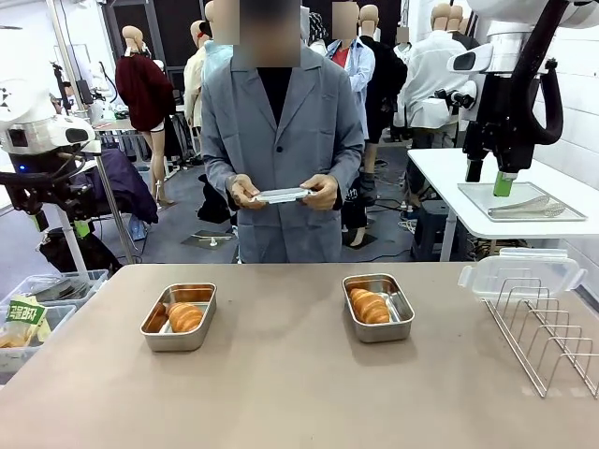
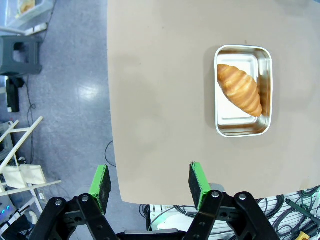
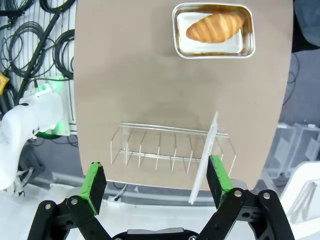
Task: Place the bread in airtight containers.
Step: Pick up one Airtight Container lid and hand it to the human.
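Since each wrist view looks straight along its own fingers, you can read both claws directly.

Left claw [image 2: 150, 182]: green pads [image 2: 101, 185] stand well apart. The claw is wide, with nothing between the pads, and touches nothing. It hangs over the table [image 2: 160, 100] edge, with floor [image 2: 65, 100] at its 9 o'clock. The left pan [image 2: 243, 91] sits at about 1 o'clock from this claw, without a lid. The left croissant [image 2: 239, 89] lies diagonally on the pan's bottom.

Right claw [image 3: 157, 182]: wide open, empty, clear of everything. The wire rack [image 3: 170, 147] lies just beyond it at 12 o'clock. A clear lid [image 3: 205, 160] stands on edge, leaning, in the slots toward the rack's 3 o'clock end. The right pan [image 3: 213, 31] is farther off, between 12 and 1 o'clock, also without a lid. The right croissant [image 3: 217, 26] lies lengthwise inside it.

Front view: you see both pans resting on the table, well apart. The person at 12 o'clock holds a second lid [image 1: 284, 195] flat between both hands [image 1: 323, 192], behind the table's far edge and touching neither pan.

Hard to read:
- The bottom edge of each wrist view cuts off the claw body.
- In the front view the rack runs off the frame at 3 o'clock.
- In the front view the left claw is dark against clutter, so you cannot tell its opening from there.
- The held lid shows nearly edge-on, so you cannot make out its clips.
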`<state>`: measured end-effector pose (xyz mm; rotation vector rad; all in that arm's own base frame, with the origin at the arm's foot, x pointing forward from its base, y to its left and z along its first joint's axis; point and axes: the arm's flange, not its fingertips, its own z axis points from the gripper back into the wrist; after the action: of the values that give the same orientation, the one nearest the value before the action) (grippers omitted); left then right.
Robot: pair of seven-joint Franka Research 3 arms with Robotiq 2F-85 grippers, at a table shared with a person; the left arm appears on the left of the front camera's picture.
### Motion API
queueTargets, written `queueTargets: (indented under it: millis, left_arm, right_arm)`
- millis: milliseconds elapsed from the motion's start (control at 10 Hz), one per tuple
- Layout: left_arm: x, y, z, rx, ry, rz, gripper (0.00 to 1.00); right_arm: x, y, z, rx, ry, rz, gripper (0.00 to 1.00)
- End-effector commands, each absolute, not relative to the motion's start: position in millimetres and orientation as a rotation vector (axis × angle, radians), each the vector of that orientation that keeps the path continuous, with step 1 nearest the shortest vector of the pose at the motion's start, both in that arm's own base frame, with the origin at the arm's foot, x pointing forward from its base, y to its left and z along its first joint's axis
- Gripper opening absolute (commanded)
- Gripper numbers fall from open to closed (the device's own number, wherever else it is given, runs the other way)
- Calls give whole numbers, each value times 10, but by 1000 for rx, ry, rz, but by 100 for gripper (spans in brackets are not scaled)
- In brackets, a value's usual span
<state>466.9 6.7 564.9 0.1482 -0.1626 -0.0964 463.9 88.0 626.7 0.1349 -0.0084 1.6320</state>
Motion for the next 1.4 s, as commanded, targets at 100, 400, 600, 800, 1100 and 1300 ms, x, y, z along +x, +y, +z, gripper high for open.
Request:
queueTargets:
  millis: [100, 400, 600, 800, 1100, 1300]
  left_arm:
    - [4665, 64, 5645, 158, -175, -79, 81]
    - [4665, 64, 5645, 158, -175, -79, 81]
    - [4665, 64, 5645, 158, -175, -79, 81]
    - [4665, 64, 5645, 158, -175, -79, 81]
    - [4665, 64, 5645, 158, -175, -79, 81]
    - [4665, 64, 5645, 158, -175, -79, 81]
  right_arm:
    - [4636, 898, 6270, 149, -18, 1623, 100]
    - [4636, 898, 6270, 149, -18, 1623, 100]
    - [4636, 898, 6270, 149, -18, 1623, 100]
    - [4636, 898, 6270, 149, -18, 1623, 100]
    - [4636, 898, 6270, 149, -18, 1623, 100]
    - [4636, 898, 6270, 149, -18, 1623, 100]
